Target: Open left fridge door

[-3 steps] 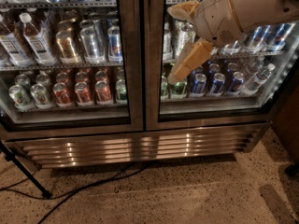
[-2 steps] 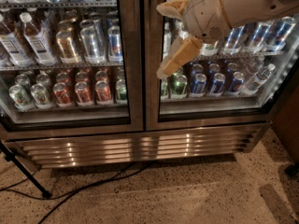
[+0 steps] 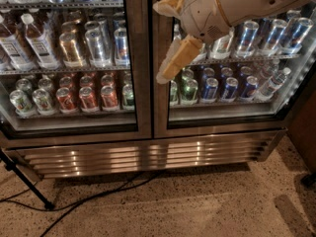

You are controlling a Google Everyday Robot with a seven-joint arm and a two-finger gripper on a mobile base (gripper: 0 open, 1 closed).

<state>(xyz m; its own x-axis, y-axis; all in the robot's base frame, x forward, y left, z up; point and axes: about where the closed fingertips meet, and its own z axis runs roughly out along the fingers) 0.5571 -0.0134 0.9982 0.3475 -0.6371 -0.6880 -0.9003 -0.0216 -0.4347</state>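
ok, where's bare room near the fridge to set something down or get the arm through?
Bare floor lies below the grille, right of the cable. The left corner is crowded: cable and a stand leg. Shelves behind the glass are packed with cans. The gripper, open, hangs at the centre seam, just right of the left fridge door's handle edge.
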